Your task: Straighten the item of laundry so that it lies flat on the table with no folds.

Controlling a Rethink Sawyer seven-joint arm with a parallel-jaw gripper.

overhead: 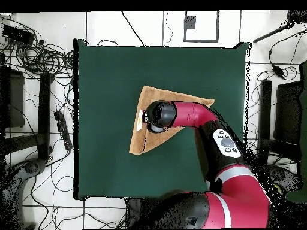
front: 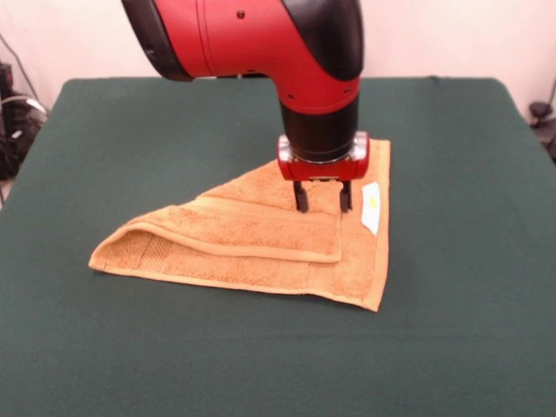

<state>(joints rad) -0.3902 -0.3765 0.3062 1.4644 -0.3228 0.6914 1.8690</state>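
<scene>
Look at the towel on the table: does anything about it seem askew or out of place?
Yes. The towel is folded over itself into a rough triangle, a doubled flap lying across its lower layer. The gripper stands open at the flap's right edge, beside the label.

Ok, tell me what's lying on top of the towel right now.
A folded-over flap of the towel itself covers much of it, and the gripper stands on it with its fingers apart, beside the white label. Anything under the flap is hidden.
</scene>
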